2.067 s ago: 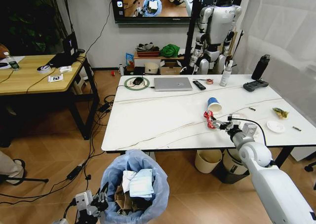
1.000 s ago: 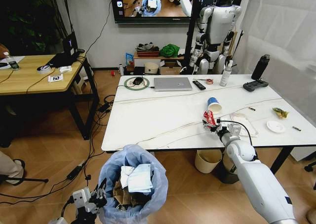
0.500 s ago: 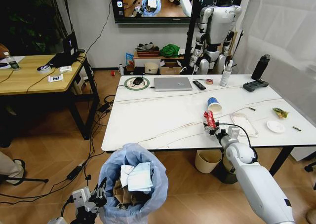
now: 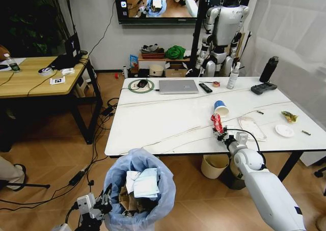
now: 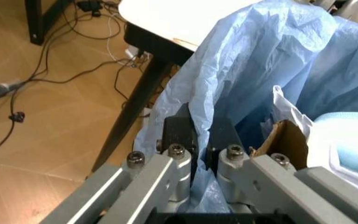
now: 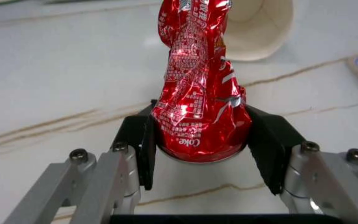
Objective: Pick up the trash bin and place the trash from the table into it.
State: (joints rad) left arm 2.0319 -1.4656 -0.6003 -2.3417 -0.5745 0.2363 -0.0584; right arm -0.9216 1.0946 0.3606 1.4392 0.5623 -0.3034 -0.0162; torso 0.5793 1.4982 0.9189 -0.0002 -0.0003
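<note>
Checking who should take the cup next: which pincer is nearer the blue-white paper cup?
Right. The right pincer sits on the table just in front of the paper cup, clamped on the crushed red can. The left pincer is down beside the trash bin, gripping its bag.

Trash bin: below table, front-left corner, holding cardboard and paper. Crushed can: on table, near front edge. Paper cup: just behind can. Packet, plate: right of can. Laptop: at rear.
</note>
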